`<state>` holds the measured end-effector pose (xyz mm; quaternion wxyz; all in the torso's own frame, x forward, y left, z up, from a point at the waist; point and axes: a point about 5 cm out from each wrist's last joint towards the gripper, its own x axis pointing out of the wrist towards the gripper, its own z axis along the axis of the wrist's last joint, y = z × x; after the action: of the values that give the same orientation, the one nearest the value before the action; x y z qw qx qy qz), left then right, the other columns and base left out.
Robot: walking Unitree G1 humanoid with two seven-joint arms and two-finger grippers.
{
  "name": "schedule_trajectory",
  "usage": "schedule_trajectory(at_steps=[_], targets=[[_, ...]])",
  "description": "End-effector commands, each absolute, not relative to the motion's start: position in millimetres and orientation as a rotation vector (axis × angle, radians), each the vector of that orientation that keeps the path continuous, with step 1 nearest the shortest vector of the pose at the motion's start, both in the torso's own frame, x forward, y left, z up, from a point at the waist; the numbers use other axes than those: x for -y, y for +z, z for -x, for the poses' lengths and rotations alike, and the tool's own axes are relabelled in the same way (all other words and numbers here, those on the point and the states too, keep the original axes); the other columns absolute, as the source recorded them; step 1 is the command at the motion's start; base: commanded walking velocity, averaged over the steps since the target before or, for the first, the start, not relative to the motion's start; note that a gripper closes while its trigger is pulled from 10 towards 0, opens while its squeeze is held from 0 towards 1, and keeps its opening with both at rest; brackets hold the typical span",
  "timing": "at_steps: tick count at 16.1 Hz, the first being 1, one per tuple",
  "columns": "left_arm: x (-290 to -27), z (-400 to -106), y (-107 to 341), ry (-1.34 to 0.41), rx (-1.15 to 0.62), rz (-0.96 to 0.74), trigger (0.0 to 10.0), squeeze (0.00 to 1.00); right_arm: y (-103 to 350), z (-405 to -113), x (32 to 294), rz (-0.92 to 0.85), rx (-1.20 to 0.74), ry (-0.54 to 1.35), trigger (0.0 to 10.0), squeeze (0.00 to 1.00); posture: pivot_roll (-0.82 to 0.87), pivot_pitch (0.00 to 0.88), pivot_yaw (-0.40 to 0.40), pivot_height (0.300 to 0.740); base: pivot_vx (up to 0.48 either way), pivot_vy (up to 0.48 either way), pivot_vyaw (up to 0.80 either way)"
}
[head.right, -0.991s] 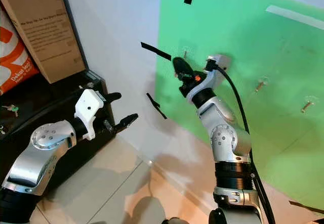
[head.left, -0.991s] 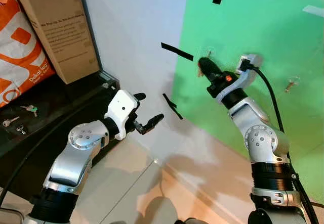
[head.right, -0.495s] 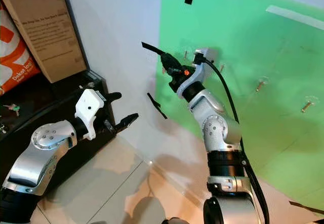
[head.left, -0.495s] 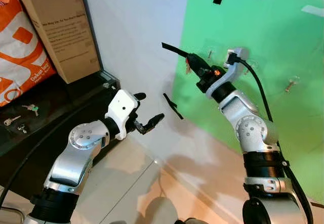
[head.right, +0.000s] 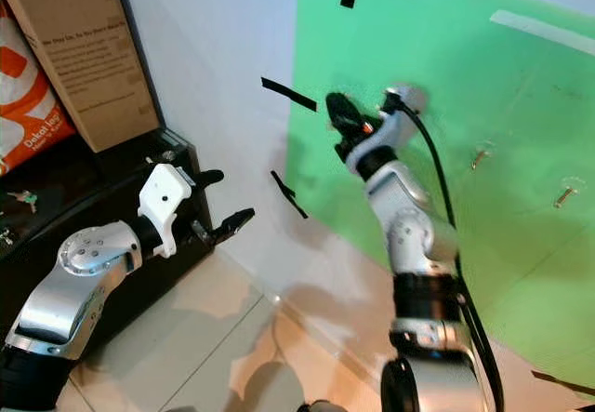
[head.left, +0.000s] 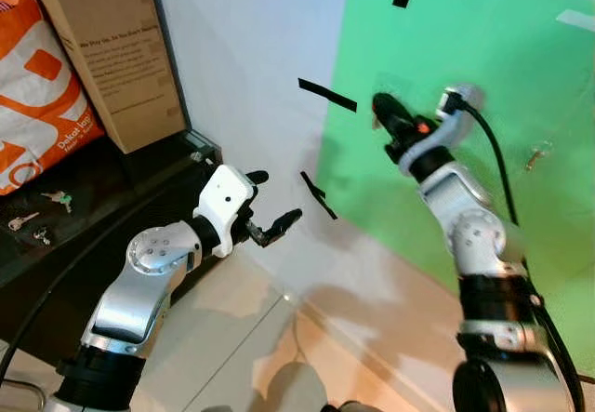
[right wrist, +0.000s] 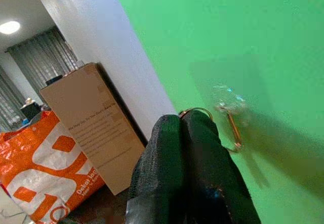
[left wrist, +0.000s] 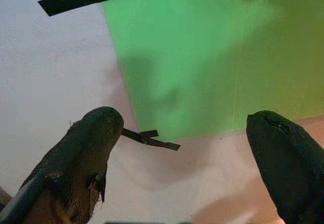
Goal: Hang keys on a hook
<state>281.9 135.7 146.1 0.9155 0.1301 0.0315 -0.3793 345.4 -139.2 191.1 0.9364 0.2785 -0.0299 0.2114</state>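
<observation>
Matt green sheet (head.left: 446, 49), glossy floor tiles (head.left: 232, 338), cardboard box (head.left: 107, 40), prob. brass hook (right wrist: 230, 125)

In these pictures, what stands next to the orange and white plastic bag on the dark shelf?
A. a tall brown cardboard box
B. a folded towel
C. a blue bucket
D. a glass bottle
A: the tall brown cardboard box with printed text stands upright right beside the orange and white plastic bag on the dark shelf.

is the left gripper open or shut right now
Open. In the left wrist view the left gripper's two black fingers stand wide apart, with the green wall panel showing between them and nothing held.
</observation>
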Motion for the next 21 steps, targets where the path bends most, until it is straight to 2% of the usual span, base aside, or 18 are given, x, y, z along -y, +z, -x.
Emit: schedule_trajectory(at_steps=[1,10,11,15,17,21], targets=[[-132.0,-282.0,146.4,-0.798,-0.065,-0.272,10.0,0.0,192.2,-342.6,141.2,-0.563,0.061,0.441,10.0,0.0,0.01,0.0,-0.044,0.74,0.0,0.0,0.0],[-130.4,-282.8,146.7,-0.804,-0.065,-0.273,10.0,0.0,180.6,-335.4,141.4,-0.596,0.018,0.423,10.0,0.0,0.0,0.0,-0.041,0.74,0.0,0.0,0.0],[-130.5,-282.8,146.8,-0.804,-0.065,-0.274,10.0,0.0,183.6,-332.6,137.1,-0.606,0.026,0.474,10.0,0.0,0.0,0.0,-0.041,0.74,0.0,0.0,0.0],[-133.1,-283.6,148.9,-0.8,-0.058,-0.279,10.0,0.0,216.6,-285.4,106.7,-0.583,0.152,1.009,10.0,0.0,0.01,0.0,-0.044,0.74,0.0,0.0,0.0],[-136.2,-285.4,153.0,-0.796,-0.047,-0.284,10.0,0.0,222.7,-266.1,102.3,-0.566,0.161,1.18,10.0,0.0,0.01,0.0,-0.047,0.74,0.0,0.0,0.0],[-135.9,-284.3,158.1,-0.807,-0.028,-0.289,10.0,0.0,228.1,-251.0,101.4,-0.534,0.161,1.295,10.0,0.0,0.0,0.0,-0.043,0.74,0.0,0.0,0.0]])
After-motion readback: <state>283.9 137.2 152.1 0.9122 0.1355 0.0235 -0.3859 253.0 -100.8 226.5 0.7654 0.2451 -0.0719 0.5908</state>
